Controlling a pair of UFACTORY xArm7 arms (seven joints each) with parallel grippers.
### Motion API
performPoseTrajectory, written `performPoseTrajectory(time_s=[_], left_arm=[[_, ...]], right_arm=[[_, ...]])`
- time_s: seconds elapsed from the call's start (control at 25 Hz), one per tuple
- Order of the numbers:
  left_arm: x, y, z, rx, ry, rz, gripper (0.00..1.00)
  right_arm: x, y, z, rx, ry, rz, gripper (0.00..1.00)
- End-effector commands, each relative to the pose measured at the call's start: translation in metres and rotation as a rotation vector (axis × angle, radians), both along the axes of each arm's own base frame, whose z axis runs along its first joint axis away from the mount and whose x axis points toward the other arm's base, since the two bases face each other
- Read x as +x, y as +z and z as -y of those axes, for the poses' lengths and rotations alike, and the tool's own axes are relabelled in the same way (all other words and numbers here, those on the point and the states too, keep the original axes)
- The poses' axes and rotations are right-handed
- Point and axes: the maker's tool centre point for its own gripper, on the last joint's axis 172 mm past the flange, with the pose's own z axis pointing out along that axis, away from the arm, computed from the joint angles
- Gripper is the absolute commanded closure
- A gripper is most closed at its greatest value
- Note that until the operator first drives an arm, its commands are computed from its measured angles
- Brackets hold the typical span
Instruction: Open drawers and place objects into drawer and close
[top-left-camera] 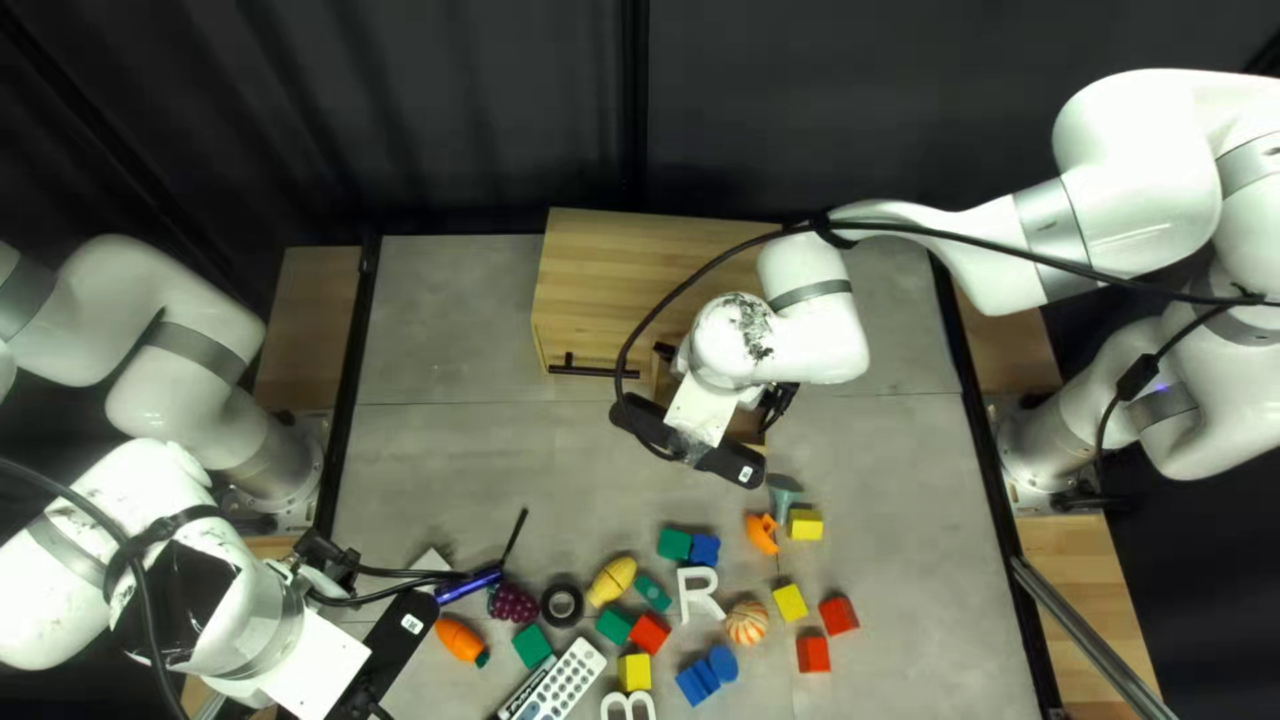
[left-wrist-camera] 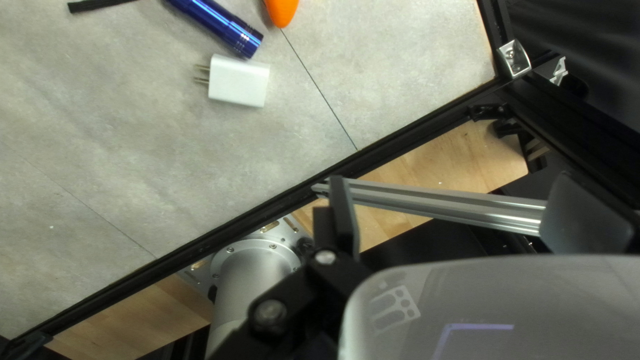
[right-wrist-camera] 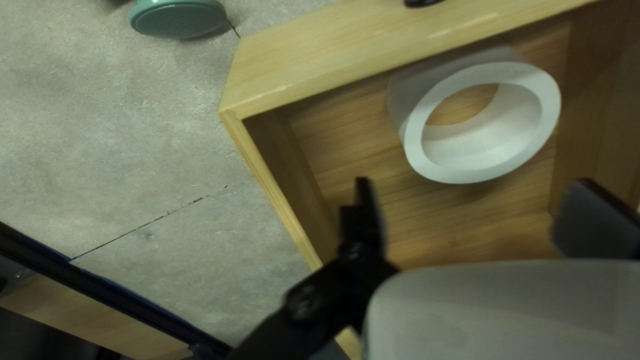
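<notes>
White ring (right-wrist-camera: 500, 143) inside the open wooden drawer (right-wrist-camera: 265, 180), ahead of the right jaws.
Top left view: right arm (top-left-camera: 814, 334) over the drawer, farther than the left arm (top-left-camera: 214, 594). Left wrist view: left jaws spread, holding nothing. Right wrist view: right jaws spread, empty; ring beside the front wall (right-wrist-camera: 333, 57), its opening tilted upward.

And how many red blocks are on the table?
3: one red block left of the pumpkin in the top left view, and two to its right, one beyond the other. Others may be hidden.
</notes>
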Motion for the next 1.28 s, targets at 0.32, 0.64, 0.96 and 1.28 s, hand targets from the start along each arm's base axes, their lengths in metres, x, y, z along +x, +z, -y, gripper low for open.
performPoseTrajectory(time_s=[0.32, 0.64, 0.96, 1.28], left_arm=[[0.0, 0.0, 0.0, 0.0, 0.0, 0.0, 0.0], [0.0, 0.0, 0.0, 0.0, 0.0, 0.0, 0.0], [0.0, 0.0, 0.0, 0.0, 0.0, 0.0, 0.0], [0.0, 0.0, 0.0, 0.0, 0.0, 0.0, 0.0]], right_arm=[[0.0, -0.002, 0.002, 0.0, 0.016, -0.011, 1.0], [-0.009, -0.005, 0.011, -0.01, 0.0, -0.034, 1.0], [-0.007, -0.008, 0.016, -0.027, -0.024, -0.046, 1.0], [-0.016, -0.005, 0.017, -0.042, -0.036, -0.072, 1.0]])
